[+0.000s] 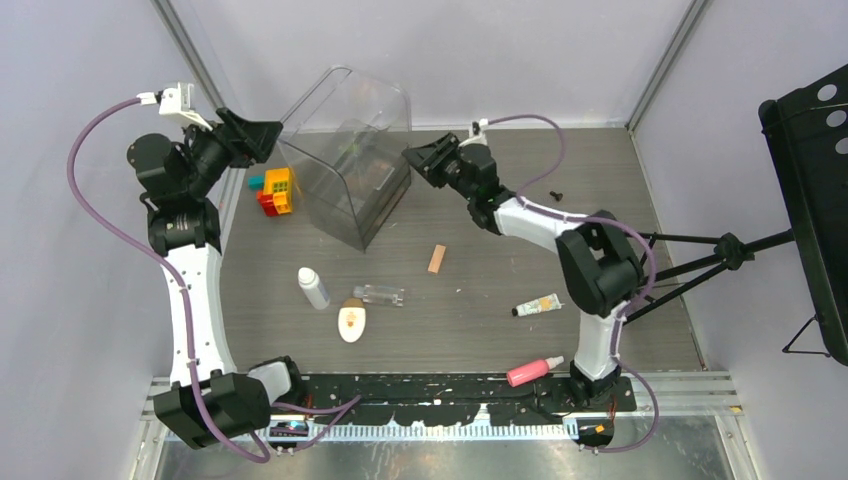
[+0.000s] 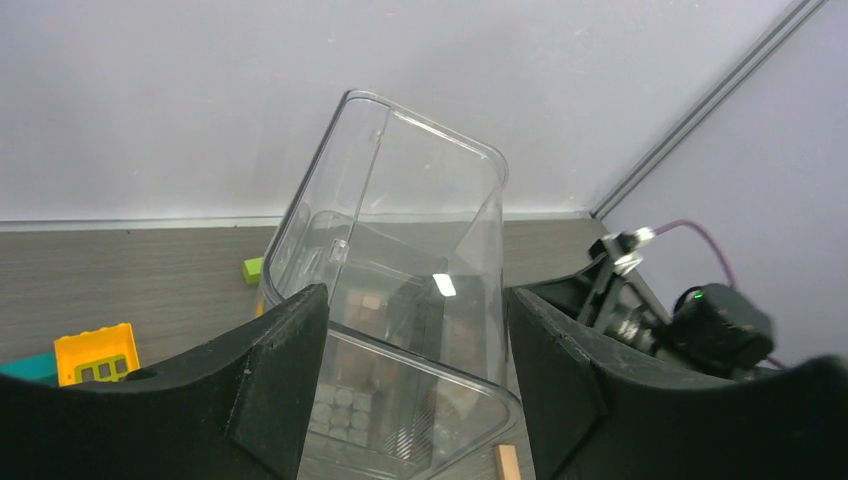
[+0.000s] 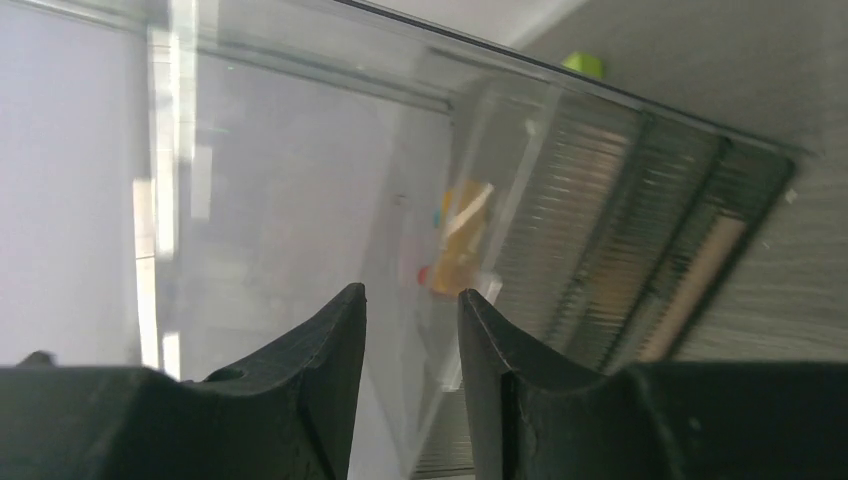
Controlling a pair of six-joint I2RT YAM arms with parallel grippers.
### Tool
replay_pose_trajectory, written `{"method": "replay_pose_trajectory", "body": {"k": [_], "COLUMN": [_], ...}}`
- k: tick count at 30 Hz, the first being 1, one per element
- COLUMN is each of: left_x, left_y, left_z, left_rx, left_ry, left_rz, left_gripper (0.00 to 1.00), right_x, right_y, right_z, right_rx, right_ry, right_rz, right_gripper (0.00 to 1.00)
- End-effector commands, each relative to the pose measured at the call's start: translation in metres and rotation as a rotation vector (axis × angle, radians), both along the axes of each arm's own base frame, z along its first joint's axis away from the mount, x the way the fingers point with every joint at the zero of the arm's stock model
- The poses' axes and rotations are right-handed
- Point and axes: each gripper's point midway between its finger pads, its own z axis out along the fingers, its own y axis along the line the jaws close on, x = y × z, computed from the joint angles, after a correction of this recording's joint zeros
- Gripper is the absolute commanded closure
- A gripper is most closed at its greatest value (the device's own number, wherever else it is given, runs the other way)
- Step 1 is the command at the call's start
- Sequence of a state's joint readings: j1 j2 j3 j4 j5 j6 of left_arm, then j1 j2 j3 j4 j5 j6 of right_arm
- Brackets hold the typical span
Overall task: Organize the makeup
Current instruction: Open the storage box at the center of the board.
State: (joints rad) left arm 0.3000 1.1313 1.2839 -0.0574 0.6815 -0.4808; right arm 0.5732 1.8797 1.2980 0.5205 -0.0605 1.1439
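The makeup lies loose on the table: a white bottle [image 1: 313, 287], a clear bottle [image 1: 380, 294], a white oval compact [image 1: 352, 322], a cream tube [image 1: 537, 305], a pink bottle [image 1: 533, 371] and a peach stick [image 1: 437, 258]. The large clear case [image 1: 350, 170] is tipped off its base at the back. My right gripper [image 1: 412, 158] [image 3: 412, 295] is at its right wall, jaws narrowly apart with nothing between them. My left gripper [image 1: 272, 133] [image 2: 415, 300] hangs open just off the case's upper left corner [image 2: 420, 210], holding nothing.
Colourful toy bricks [image 1: 275, 190] [image 2: 97, 352] sit left of the case, with a green one [image 2: 253, 268] behind. A small black piece [image 1: 553, 192] lies back right. A tripod leg [image 1: 720, 250] and a black stand [image 1: 810, 200] reach in from the right. Walls close in the back.
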Motion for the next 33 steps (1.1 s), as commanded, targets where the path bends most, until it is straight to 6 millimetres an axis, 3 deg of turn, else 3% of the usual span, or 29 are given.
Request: {"method": "replay_pose_trajectory", "body": {"k": [1, 5, 15, 33], "left_x": [-0.002, 0.0, 0.008, 0.012], "left_y": [-0.002, -0.002, -0.001, -0.003], "left_z": [0.011, 0.006, -0.006, -0.008], "left_rx": [0.035, 0.04, 0.032, 0.028], "left_ry": [-0.057, -0.048, -0.023, -0.032], "left_rz": [0.003, 0.003, -0.004, -0.019], "left_gripper": [0.32, 0.32, 0.31, 0.31], "right_x": [0.003, 0.004, 0.007, 0.008], "right_y": [0.016, 0.025, 0.035, 0.046], "right_z": [-0.001, -0.02, -0.04, -0.035], "right_rx": [0.13, 0.179, 0.344, 0.438], "right_ry": [-0.003, 0.035, 0.055, 0.033], "right_rz": [0.045, 0.062, 0.104, 0.15], "right_gripper": [0.56, 0.56, 0.61, 0.69]}}
